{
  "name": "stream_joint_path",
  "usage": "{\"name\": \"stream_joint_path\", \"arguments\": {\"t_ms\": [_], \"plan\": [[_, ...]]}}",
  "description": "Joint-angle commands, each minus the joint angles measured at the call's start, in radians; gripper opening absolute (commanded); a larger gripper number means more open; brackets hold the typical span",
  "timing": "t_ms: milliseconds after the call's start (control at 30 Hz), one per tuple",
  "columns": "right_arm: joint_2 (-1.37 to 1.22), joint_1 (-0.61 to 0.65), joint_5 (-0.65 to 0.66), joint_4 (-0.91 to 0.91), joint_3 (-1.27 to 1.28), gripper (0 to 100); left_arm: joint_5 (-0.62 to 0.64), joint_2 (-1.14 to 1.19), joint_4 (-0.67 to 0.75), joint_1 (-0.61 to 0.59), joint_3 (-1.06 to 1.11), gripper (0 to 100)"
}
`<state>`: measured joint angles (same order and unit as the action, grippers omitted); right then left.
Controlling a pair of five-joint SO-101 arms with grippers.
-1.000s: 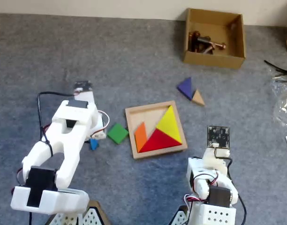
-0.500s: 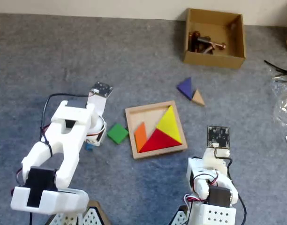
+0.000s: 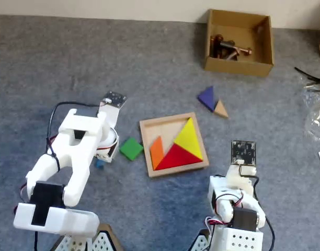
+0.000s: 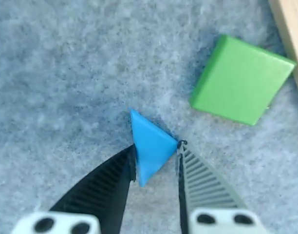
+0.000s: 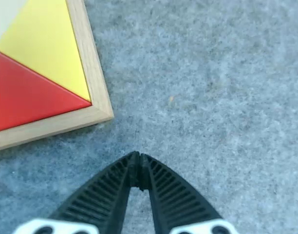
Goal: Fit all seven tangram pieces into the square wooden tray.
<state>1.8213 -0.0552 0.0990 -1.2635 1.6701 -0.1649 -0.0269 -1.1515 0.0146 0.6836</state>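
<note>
Left hand (image 4: 156, 147) tight around blue triangle (image 4: 149, 141)

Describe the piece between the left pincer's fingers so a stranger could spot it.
Find the square wooden tray; a green square lies just off its side nearest the left arm. Past that square, the left pincer grips a small light-blue triangle, paler than the dark-blue triangle lying beyond the tray's far corner.

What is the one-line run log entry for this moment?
left gripper: shut on blue triangle | right gripper: shut, empty | tray: red triangle, yellow triangle, orange piece
</note>
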Motion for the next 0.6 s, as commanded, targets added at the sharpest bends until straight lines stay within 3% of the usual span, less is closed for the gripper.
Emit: {"name": "stream_joint_path", "arguments": {"t_ms": [0, 133, 567], "plan": [[0.015, 0.016, -0.011, 0.016, 0.114, 0.5, -0.006, -0.013, -0.026, -0.016, -0.022, 19], [0.015, 0.016, -0.011, 0.016, 0.114, 0.5, -0.006, -0.005, -0.026, -0.016, -0.022, 26], [0.015, 0.016, -0.011, 0.016, 0.114, 0.5, -0.006, -0.008, -0.044, -0.015, -0.024, 26]]}}
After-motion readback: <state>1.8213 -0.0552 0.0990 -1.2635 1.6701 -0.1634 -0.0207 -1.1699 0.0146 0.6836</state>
